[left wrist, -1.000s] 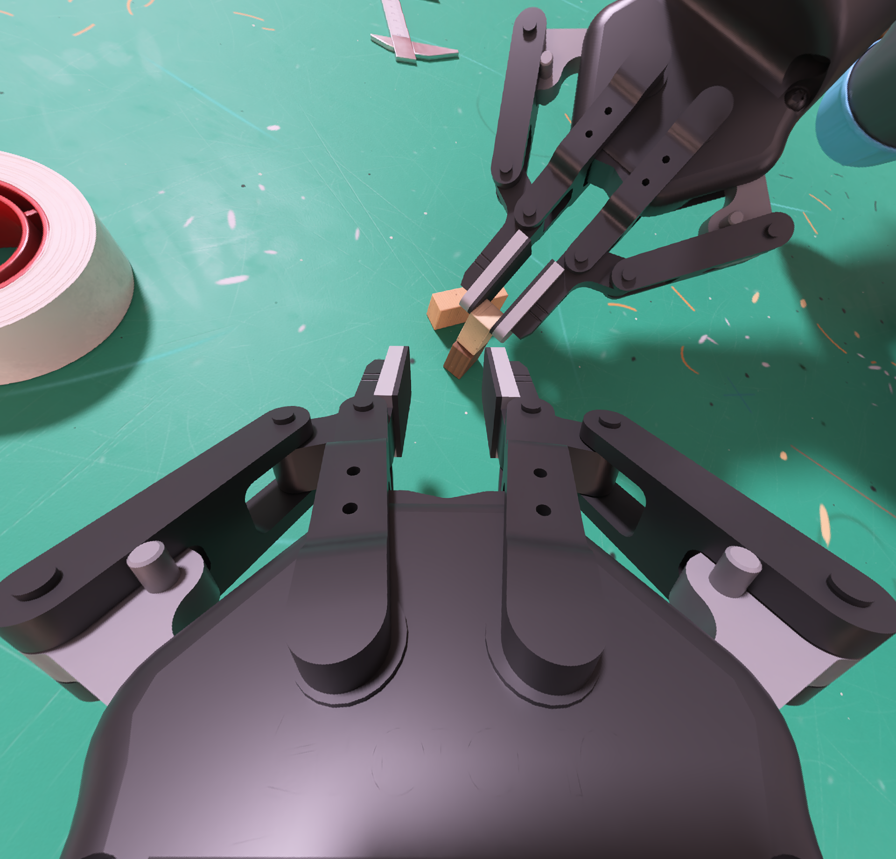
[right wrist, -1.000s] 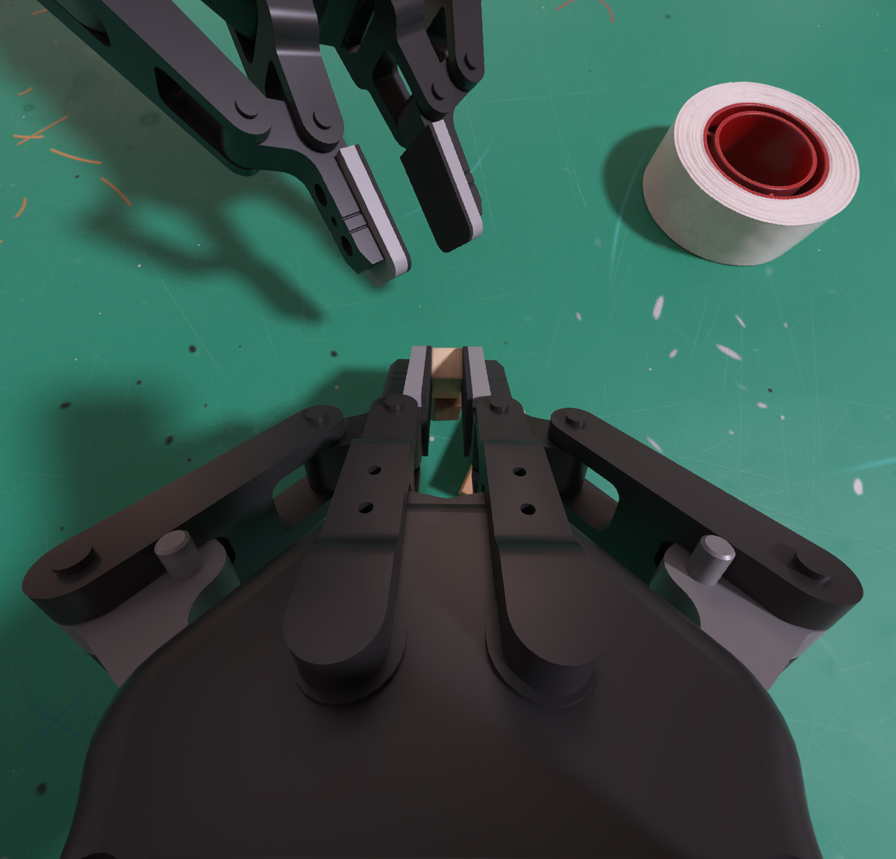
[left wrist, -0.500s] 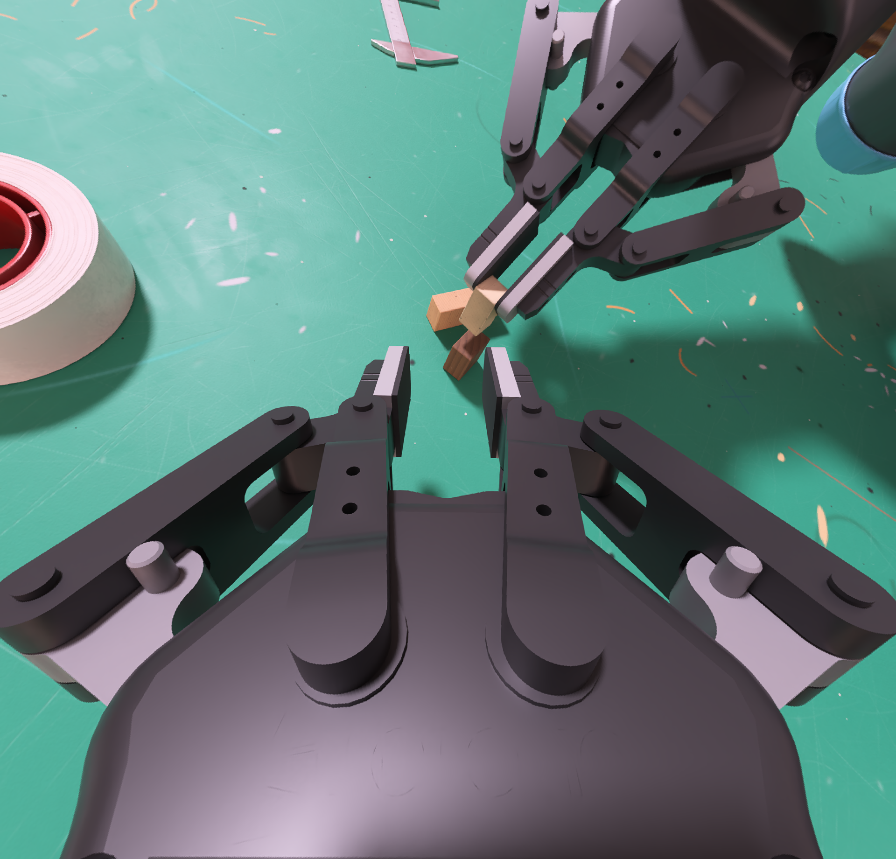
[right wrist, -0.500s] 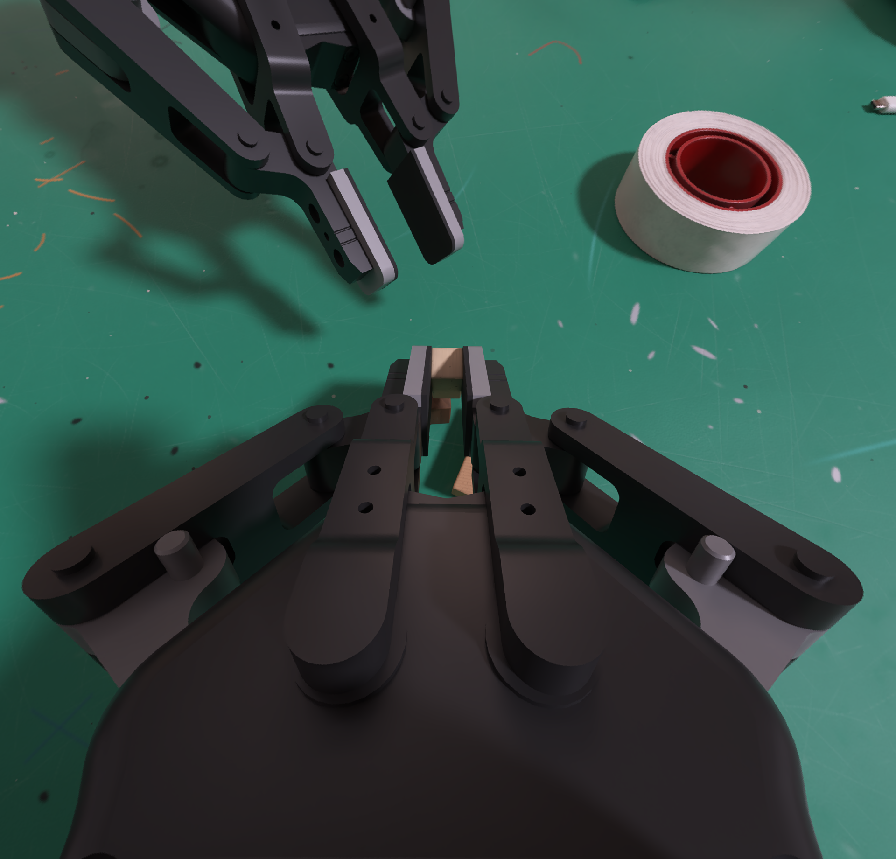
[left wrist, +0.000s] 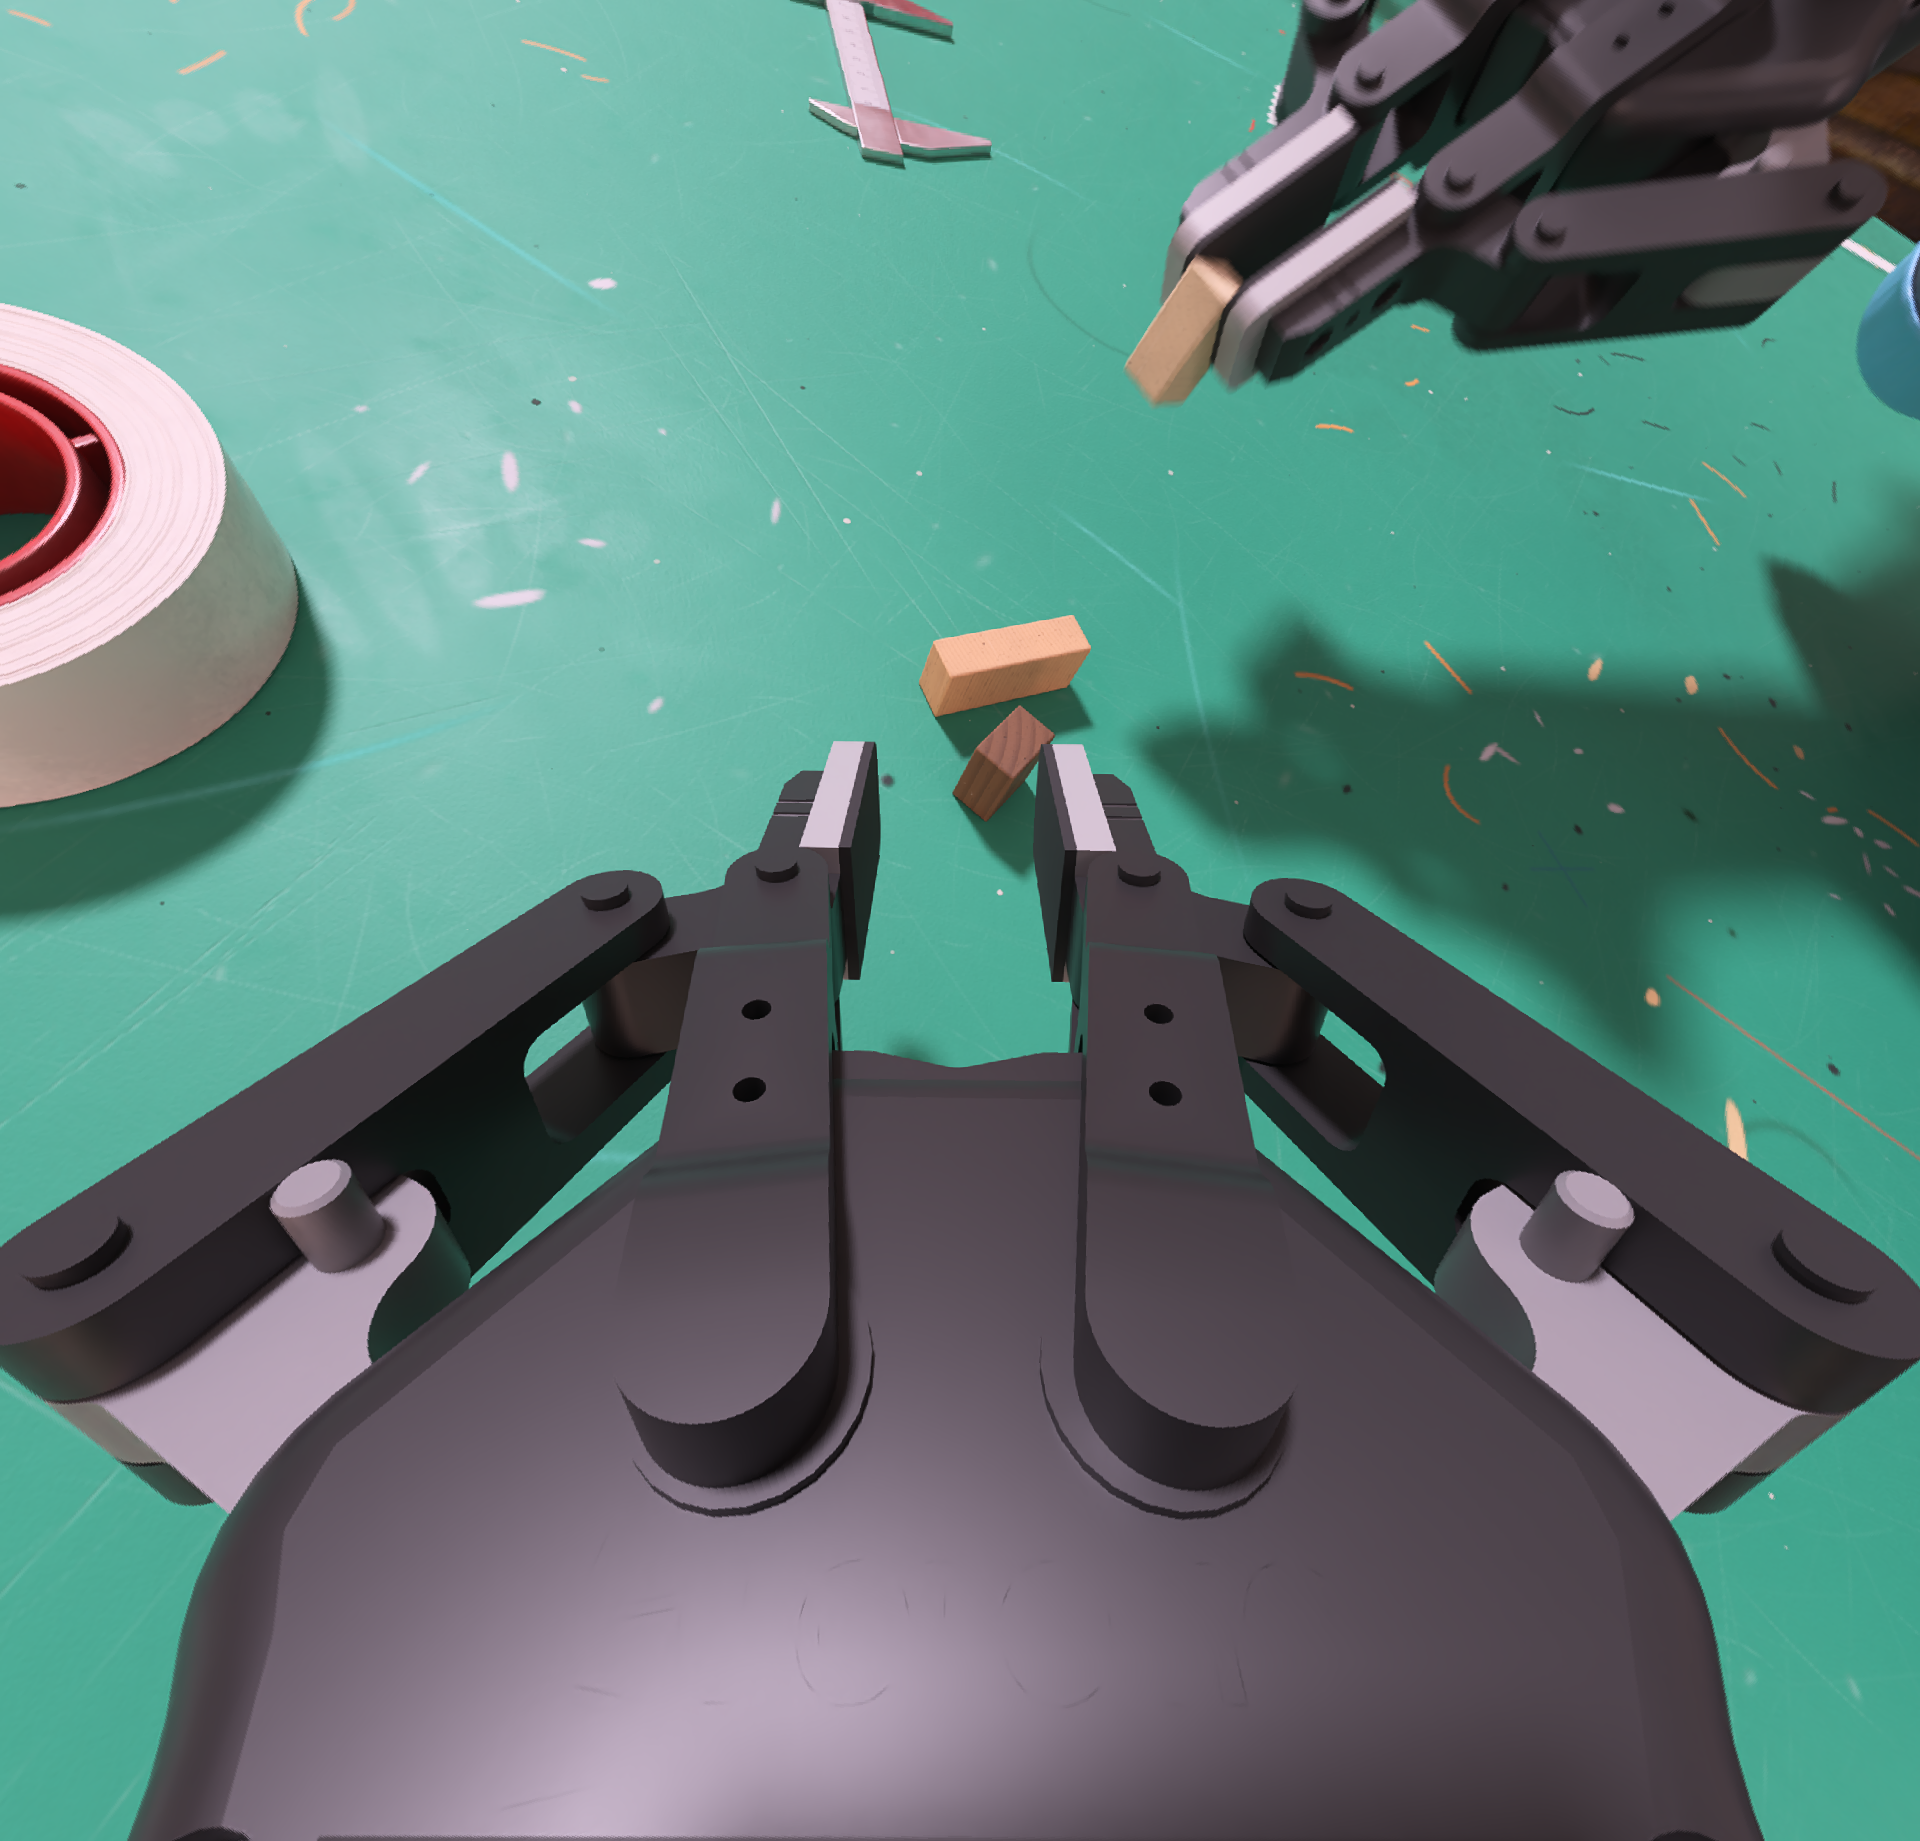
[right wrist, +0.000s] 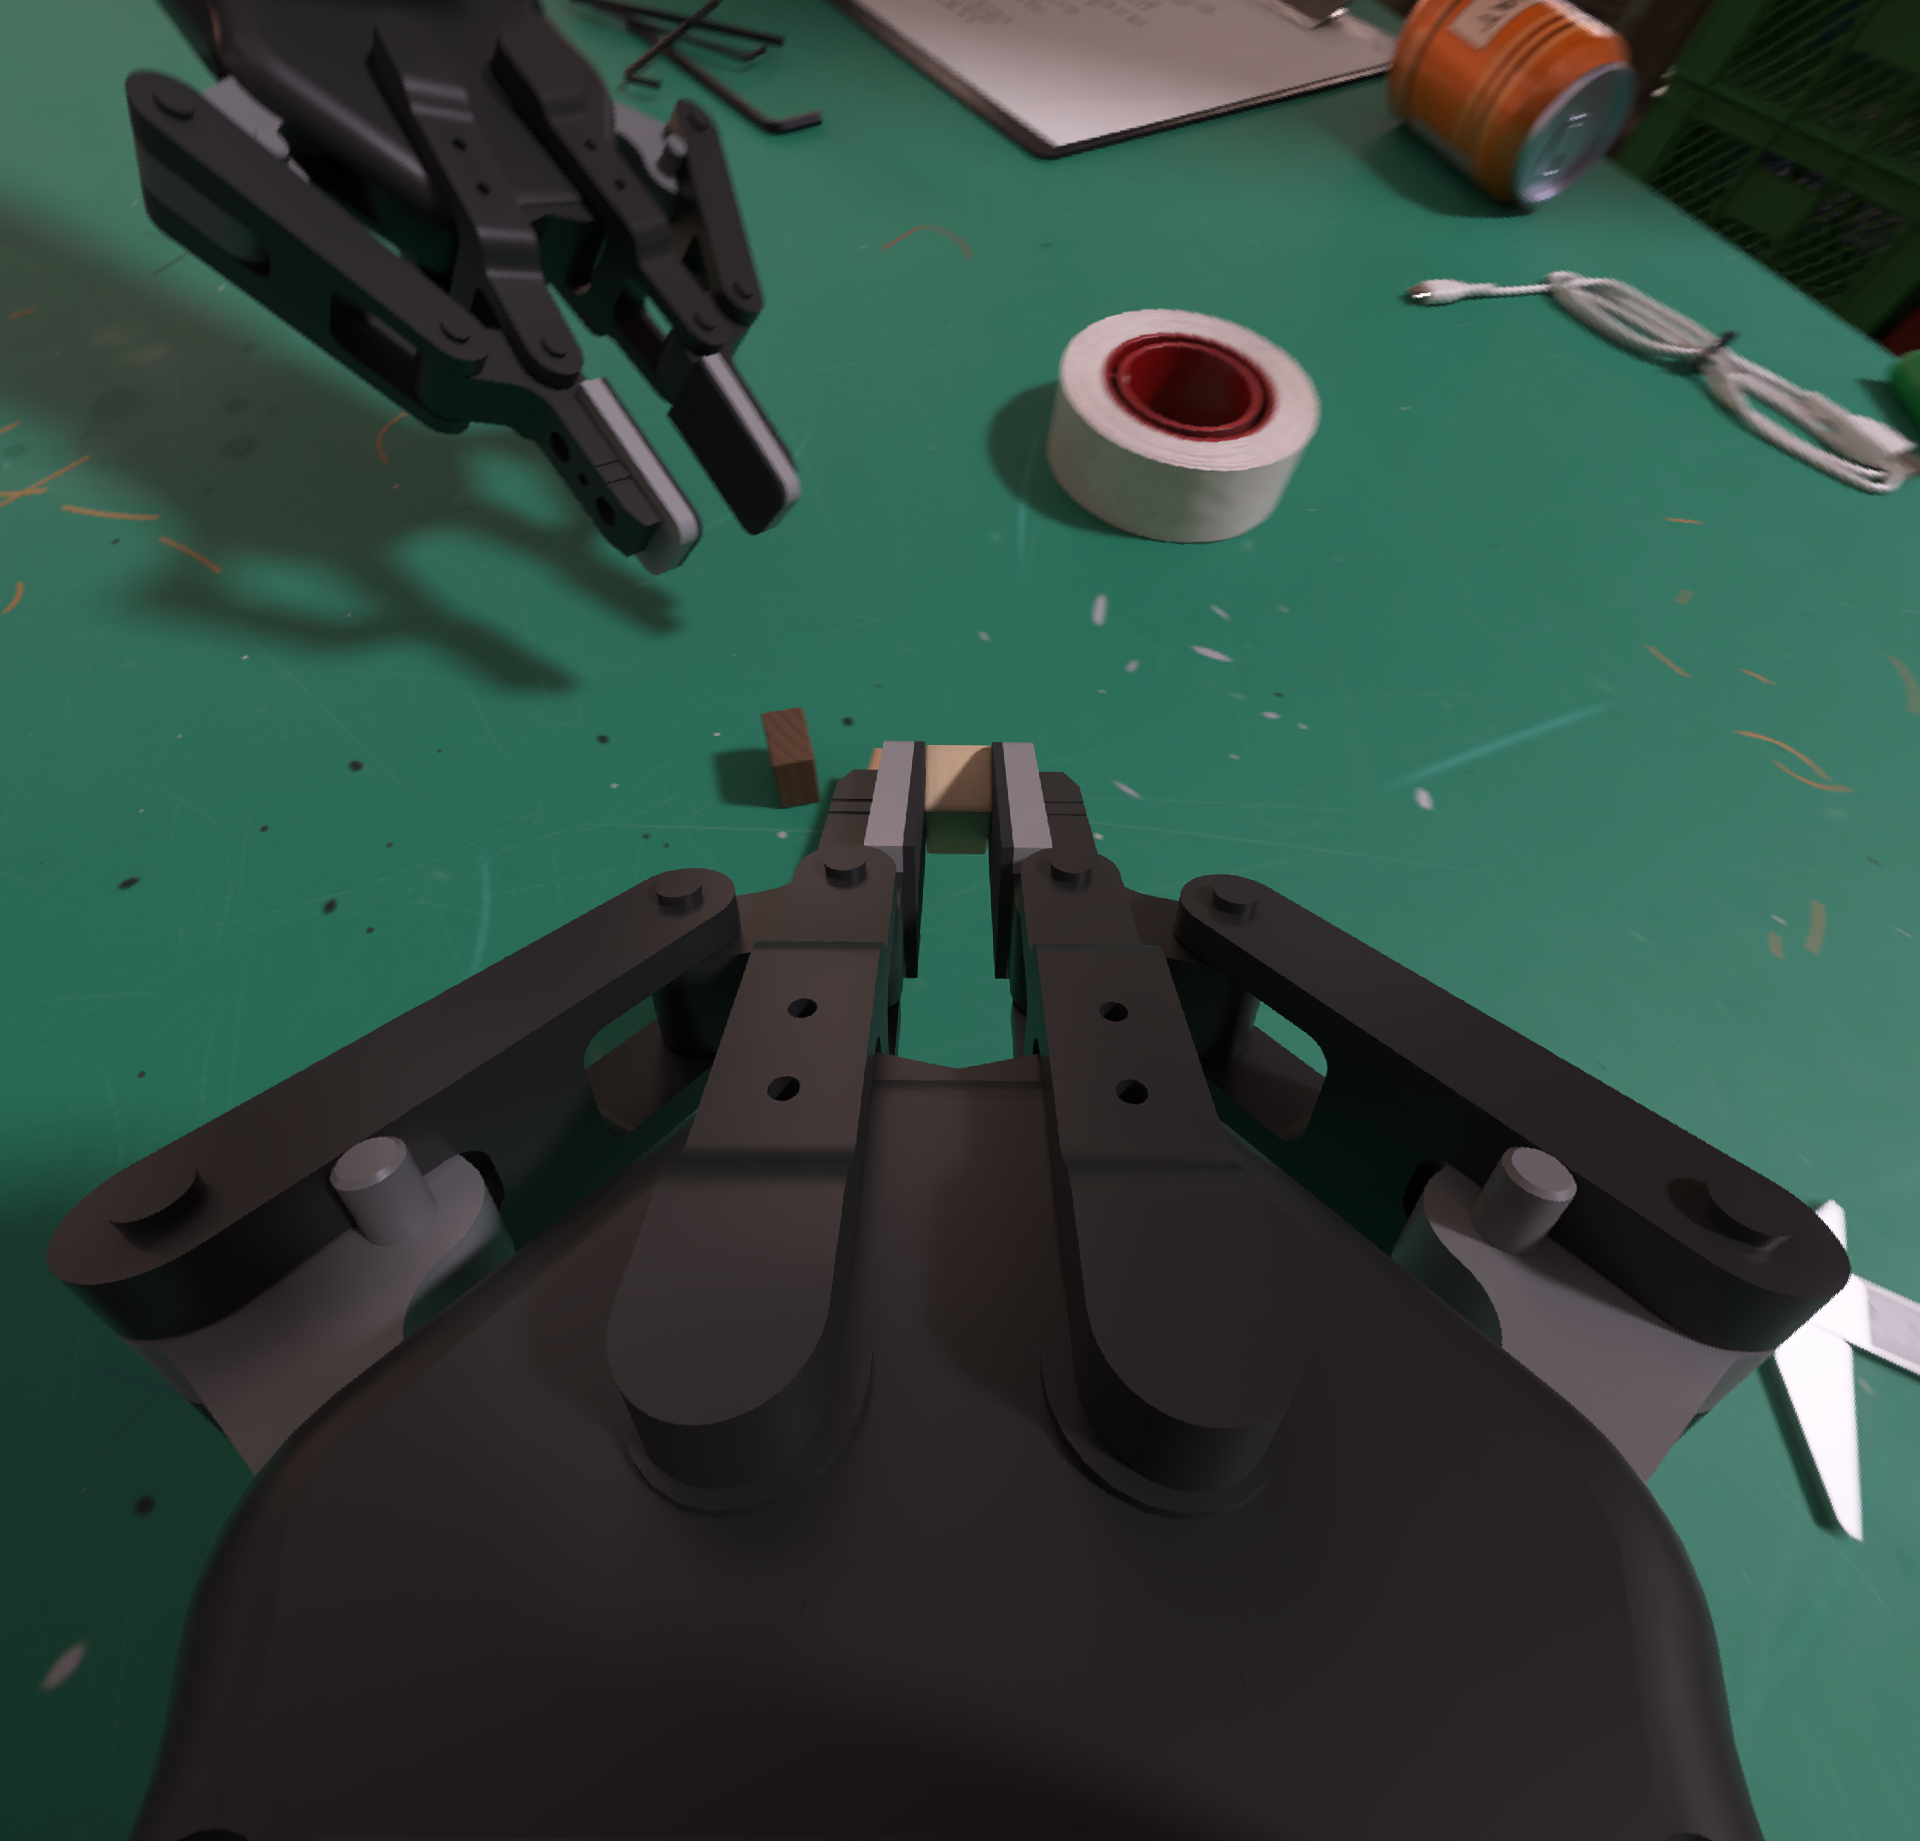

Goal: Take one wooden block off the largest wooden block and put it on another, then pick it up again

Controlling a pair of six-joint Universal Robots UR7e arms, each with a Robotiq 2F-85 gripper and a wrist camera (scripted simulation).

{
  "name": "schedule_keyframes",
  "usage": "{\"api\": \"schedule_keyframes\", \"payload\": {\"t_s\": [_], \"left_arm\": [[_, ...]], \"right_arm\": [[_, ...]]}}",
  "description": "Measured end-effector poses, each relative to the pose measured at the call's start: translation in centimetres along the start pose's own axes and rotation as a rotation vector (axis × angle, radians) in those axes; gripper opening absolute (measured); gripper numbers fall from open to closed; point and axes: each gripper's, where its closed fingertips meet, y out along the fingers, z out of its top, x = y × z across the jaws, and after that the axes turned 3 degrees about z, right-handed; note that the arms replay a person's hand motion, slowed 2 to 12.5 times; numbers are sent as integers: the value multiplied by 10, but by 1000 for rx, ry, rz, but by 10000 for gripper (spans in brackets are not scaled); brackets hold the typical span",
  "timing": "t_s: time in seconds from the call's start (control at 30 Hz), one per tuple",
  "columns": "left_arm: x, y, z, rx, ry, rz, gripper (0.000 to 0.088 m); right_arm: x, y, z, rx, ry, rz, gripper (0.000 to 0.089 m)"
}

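Our right tool pinches the small pale wooden block aloft above the green counter; left tool hangs half-open, empty. We judge it light, stiff, smooth (grip flat sides), moving away from the dark brown block.

Both claws look the same. The left claw has a wide dark grey body with a soft shine, and two round bosses sit on top of it. Its black link bars are slotted, with round pins at the joints and pale grey cylinders behind — each finger has two small holes and a light grey pad. The right claw is darker, almost black.
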Motion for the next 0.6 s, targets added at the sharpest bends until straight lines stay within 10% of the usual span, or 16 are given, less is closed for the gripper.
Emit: {"api": "schedule_keyframes", "payload": {"t_s": [0.6], "left_arm": [[-6,2,-1,-13,-29,29,275]], "right_arm": [[82,-163,-25,120,97,-443,112]]}}
